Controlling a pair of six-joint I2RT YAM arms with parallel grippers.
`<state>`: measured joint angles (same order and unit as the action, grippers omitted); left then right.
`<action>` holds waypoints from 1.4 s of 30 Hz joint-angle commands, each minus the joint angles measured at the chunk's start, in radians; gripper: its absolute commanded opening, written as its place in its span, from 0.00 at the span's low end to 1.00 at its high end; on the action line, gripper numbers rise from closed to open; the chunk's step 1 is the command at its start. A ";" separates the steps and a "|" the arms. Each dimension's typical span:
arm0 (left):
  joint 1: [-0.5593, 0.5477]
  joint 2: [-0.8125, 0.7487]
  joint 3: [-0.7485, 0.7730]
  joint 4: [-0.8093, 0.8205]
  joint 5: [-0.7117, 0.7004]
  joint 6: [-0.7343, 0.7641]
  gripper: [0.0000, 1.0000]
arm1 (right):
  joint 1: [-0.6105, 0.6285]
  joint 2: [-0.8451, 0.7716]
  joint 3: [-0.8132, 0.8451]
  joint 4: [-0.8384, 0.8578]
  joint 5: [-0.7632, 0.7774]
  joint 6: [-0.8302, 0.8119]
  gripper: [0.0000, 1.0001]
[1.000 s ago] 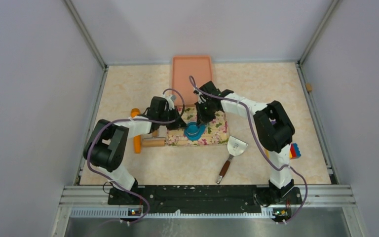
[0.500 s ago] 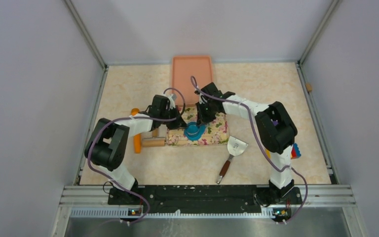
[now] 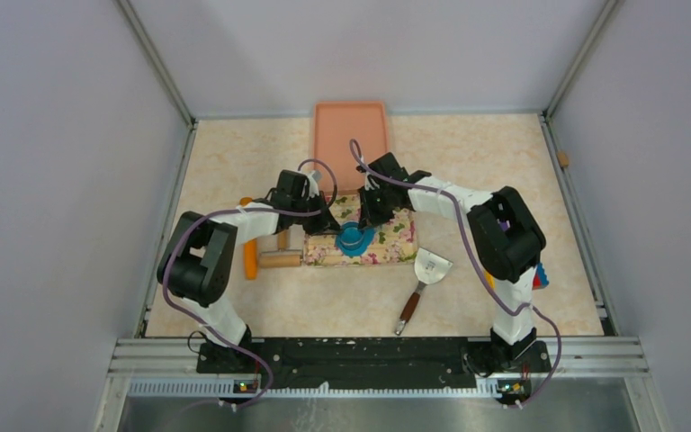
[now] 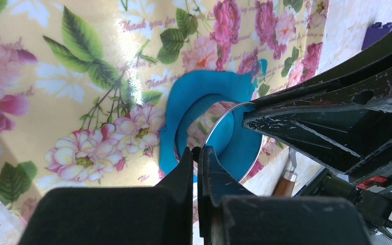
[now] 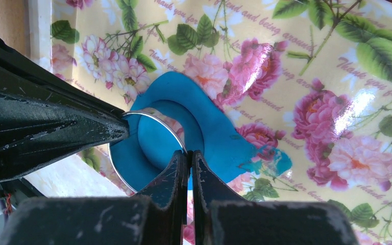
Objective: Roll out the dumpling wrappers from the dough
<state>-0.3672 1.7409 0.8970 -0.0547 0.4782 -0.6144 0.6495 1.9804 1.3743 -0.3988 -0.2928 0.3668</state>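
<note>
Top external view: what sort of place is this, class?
Probably a robot test bench staged as a play kitchen: blue dough on a floral mat, a metal ring cutter, a rolling pin.

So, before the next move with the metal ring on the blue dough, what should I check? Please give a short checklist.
1. The left pincer is shut on the ring rim: ok.
2. The right pincer is shut on the rim: ok.
3. The round blue piece sits inside the ring: ok.
4. The piece is cut free from the dough sheet all around: cannot tell; the flowers at the ring are just a reflection in its metal wall.
5. The ring lies flat on the mat: cannot tell.
</note>
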 commanded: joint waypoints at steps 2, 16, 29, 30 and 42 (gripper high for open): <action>-0.008 0.178 -0.095 -0.151 -0.276 0.044 0.00 | 0.014 0.121 -0.041 -0.051 0.042 -0.033 0.00; -0.038 0.212 -0.107 -0.156 -0.297 0.039 0.00 | 0.012 0.174 -0.006 -0.055 0.047 -0.032 0.00; -0.042 0.234 -0.106 -0.162 -0.316 0.017 0.00 | 0.012 0.208 -0.007 -0.046 0.043 -0.027 0.00; -0.042 0.239 -0.103 -0.163 -0.315 0.016 0.00 | 0.012 0.211 -0.004 -0.046 0.043 -0.027 0.00; -0.033 0.148 -0.086 -0.173 -0.232 0.111 0.10 | 0.010 0.156 0.013 -0.082 0.028 -0.069 0.00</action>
<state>-0.3656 1.7527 0.8997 -0.0521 0.4915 -0.5995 0.6334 2.0247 1.4364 -0.4606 -0.3386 0.3416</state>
